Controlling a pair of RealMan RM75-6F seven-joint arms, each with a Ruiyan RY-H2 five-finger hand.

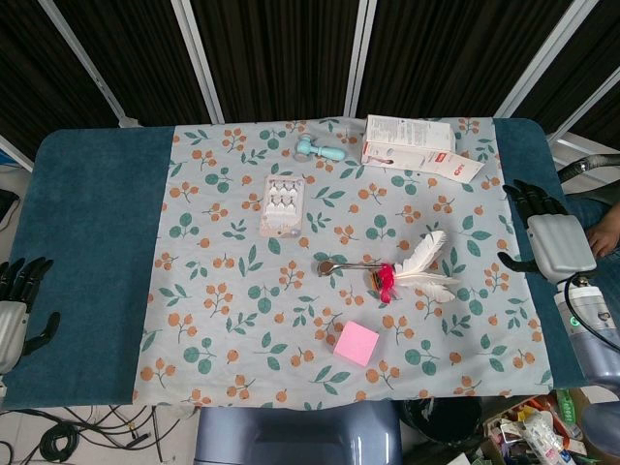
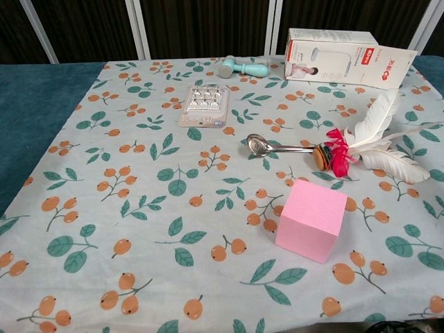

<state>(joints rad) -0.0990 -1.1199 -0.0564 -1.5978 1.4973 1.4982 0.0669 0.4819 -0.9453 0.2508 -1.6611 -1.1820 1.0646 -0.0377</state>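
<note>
Covering most of the counter (image 1: 92, 223), a pale cloth (image 1: 223, 320) printed with orange berries and green leaves lies flat between two bare teal strips at the sides. Off the counter's left edge in the head view, the left hand (image 1: 17, 308) hangs palm-down with its dark fingers (image 1: 24, 274) released and spread, holding nothing and well apart from every object. At the right edge the right hand (image 1: 554, 235) rests over the teal strip, its fingers (image 1: 536, 197) likewise released and empty; neither hand shows in the chest view.

At the far side of the cloth lies a white carton (image 1: 417, 145) with red print, on its side, its flap end turned toward the right. Nearest the right hand is a white feather shuttlecock (image 1: 421, 266) with a red tuft, lying on the cloth just inside its right border. A metal spoon (image 2: 267, 146) lies beside it, its handle end touching the shuttlecock's round base and its bowl pointing left. Toward the near edge sits a pink sticky-note block (image 2: 311, 220), apart from the spoon. Near the middle lies a pack (image 1: 282, 204) of small wall hooks, and just beyond it, left of the carton, a small mint-green toy hammer lies on its side.
</note>
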